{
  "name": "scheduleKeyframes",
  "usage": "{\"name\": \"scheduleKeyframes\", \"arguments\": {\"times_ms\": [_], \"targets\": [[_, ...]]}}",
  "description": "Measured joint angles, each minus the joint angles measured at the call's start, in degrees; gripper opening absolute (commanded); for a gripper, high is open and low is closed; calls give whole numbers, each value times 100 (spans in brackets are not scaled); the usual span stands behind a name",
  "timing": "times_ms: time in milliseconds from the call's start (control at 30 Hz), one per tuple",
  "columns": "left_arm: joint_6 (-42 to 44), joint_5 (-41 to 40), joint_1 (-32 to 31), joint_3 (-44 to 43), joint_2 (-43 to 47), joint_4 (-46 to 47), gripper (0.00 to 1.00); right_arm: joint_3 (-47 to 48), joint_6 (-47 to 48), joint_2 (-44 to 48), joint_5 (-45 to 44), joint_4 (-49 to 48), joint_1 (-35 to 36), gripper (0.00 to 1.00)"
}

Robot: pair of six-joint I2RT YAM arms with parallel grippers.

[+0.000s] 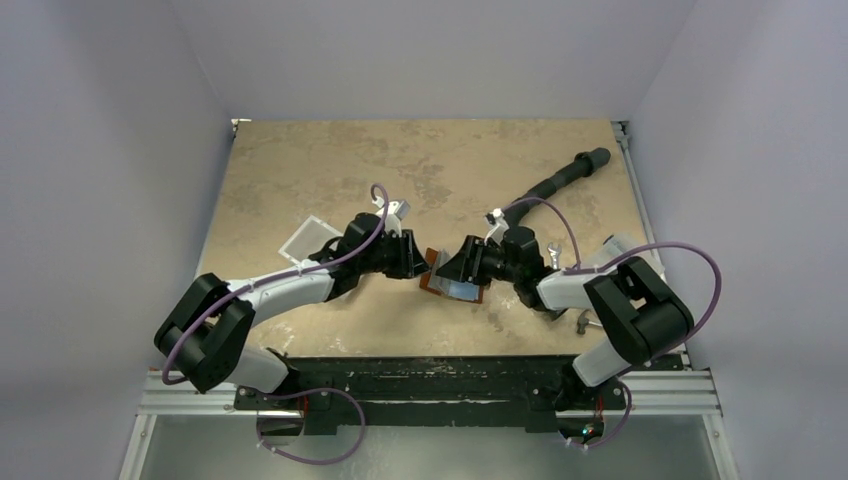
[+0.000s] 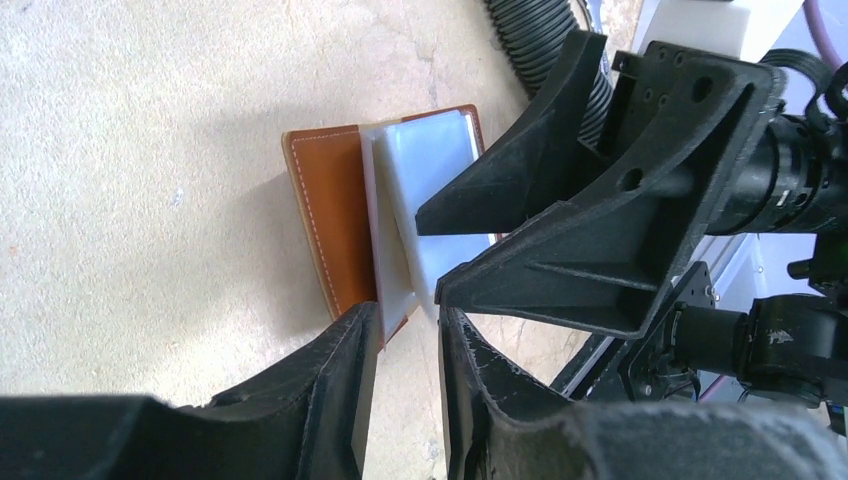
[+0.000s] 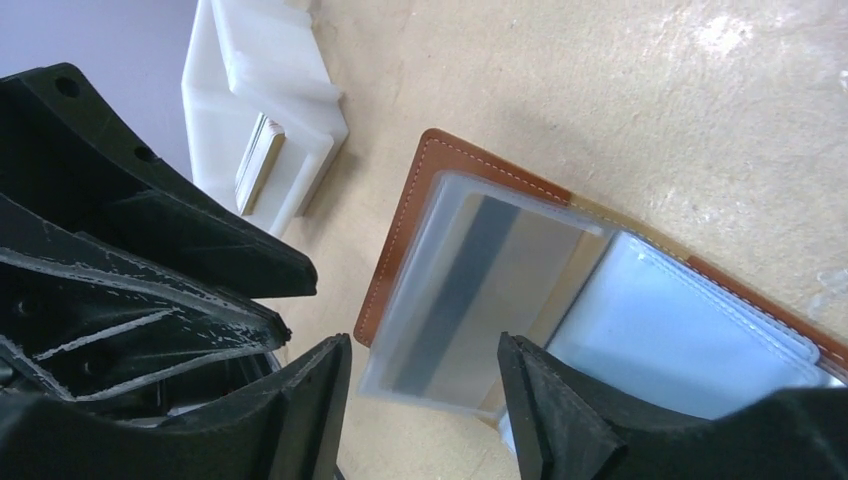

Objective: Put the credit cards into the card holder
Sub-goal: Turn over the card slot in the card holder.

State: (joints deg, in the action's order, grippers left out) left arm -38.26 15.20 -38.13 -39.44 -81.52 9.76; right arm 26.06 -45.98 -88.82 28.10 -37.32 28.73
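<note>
Right gripper [image 3: 425,400] straddles open card holder [image 3: 410,230]; overhead partly shows its pockets.

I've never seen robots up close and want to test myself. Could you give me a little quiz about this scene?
1. True or false: the card holder lies open on the table.
2. Its leather is: A black, B brown, C green.
3. How many grippers are right at it?
Key: 1 true; 2 B; 3 two, the left gripper and the right gripper.
</note>
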Motion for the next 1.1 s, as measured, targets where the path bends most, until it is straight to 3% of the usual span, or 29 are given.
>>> {"name": "scheduleKeyframes", "arguments": {"times_ms": [100, 367, 633, 833, 1100], "targets": [[4, -2, 13, 11, 0, -74, 33, 74, 70, -11, 2, 50, 24, 75], [17, 15, 13, 57, -2, -138, 34, 304, 326, -225, 273, 225, 33, 78], [-11, 334, 13, -15, -173, -85, 37, 308, 835, 656, -20, 1198, 48, 77], [57, 291, 13, -483, -546, -177, 39, 308, 973, 763, -297, 1574, 46, 78], [173, 79, 13, -643, -1235, -175, 26, 310, 999, 363, -251, 1589, 46, 70]]}}
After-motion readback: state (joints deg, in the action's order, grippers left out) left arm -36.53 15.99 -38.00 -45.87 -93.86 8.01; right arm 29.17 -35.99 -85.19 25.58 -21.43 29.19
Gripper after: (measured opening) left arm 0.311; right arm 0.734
